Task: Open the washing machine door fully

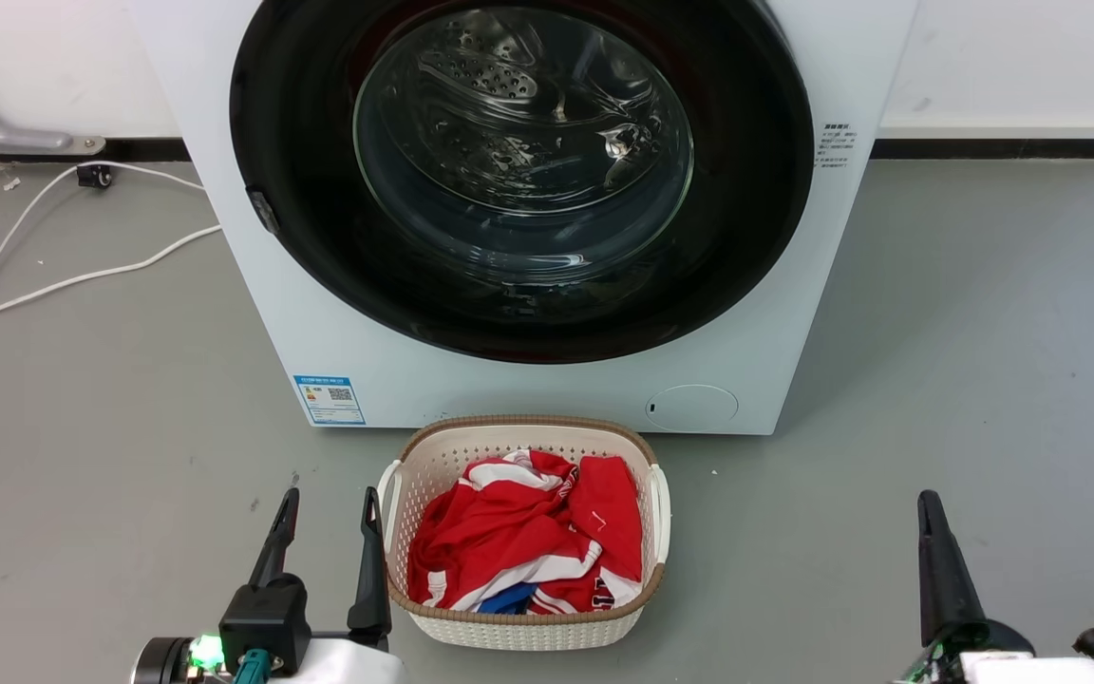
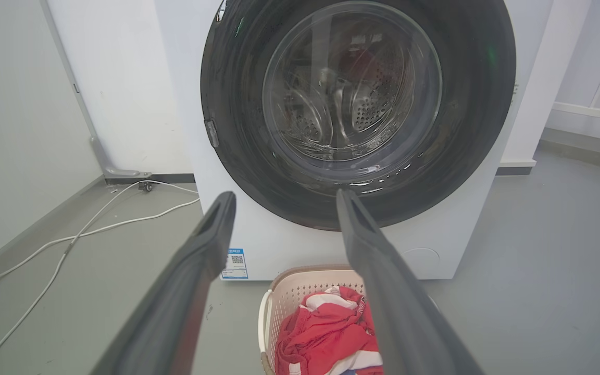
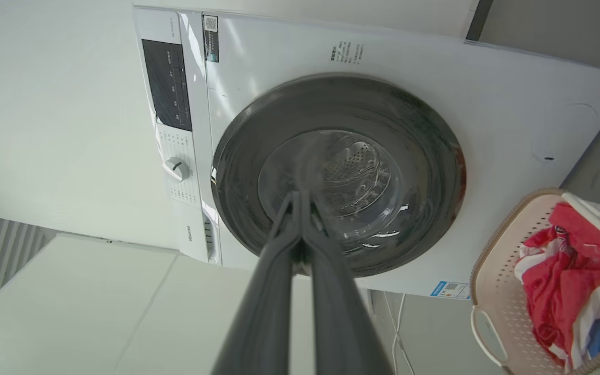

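Far centre, washing machine door (image 1: 520, 171) sits closed flush against washing machine (image 1: 547, 391). Near left, left claw (image 1: 330, 496) spread wide, empty; near right, right claw (image 3: 298, 197) pinched together, empty.

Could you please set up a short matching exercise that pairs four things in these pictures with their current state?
Things:
1. washing machine door
2. left gripper
3. right gripper
4. laundry basket

States:
A. shut, holding nothing
B. on the floor, holding red clothes
C. glossy black, closed
D. open, holding nothing

Pairs: 1-C; 2-D; 3-A; 4-B
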You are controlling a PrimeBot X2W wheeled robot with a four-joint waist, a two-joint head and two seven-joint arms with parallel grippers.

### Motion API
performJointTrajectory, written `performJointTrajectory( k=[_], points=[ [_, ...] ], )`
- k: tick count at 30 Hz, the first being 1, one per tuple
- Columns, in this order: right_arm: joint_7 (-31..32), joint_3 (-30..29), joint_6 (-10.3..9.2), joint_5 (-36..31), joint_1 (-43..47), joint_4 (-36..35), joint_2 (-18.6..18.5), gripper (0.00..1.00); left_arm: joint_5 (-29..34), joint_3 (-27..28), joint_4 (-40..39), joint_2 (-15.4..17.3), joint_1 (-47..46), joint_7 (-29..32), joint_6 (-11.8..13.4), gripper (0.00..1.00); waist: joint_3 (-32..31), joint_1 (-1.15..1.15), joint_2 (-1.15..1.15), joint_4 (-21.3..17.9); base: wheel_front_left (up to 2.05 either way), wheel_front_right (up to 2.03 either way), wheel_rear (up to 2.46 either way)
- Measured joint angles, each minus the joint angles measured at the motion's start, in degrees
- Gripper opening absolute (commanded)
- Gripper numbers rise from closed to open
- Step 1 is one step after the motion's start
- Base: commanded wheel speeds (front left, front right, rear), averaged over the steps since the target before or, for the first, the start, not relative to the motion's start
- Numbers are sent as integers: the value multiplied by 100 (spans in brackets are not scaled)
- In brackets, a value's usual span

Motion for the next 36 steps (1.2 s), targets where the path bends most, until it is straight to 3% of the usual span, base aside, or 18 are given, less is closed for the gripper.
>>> performJointTrajectory(
  k=[5, 11, 21, 36],
  points=[
    [492, -137, 0, 936, 38, -253, -79, 0, 1, 11, -5, 0, 20, 0, -1, 100, 1, 0, 0, -13, 0, 0, 0],
    [1281, -461, 0, 1488, 198, -379, -112, 0, -15, 16, -14, -1, 20, 0, 2, 100, 17, 0, 0, -4, 0, 0, 0],
    [1969, -799, 0, 1519, 296, -412, -52, 0, 13, 19, -11, -1, 20, 0, 44, 100, 47, 0, 0, 7, 0, 0, 0],
    [2037, -982, 0, 1407, 151, -350, -8, 0, 118, 65, -33, 0, -30, 0, 51, 100, 204, 0, 0, 44, 0, 0, 0]
  ],
)
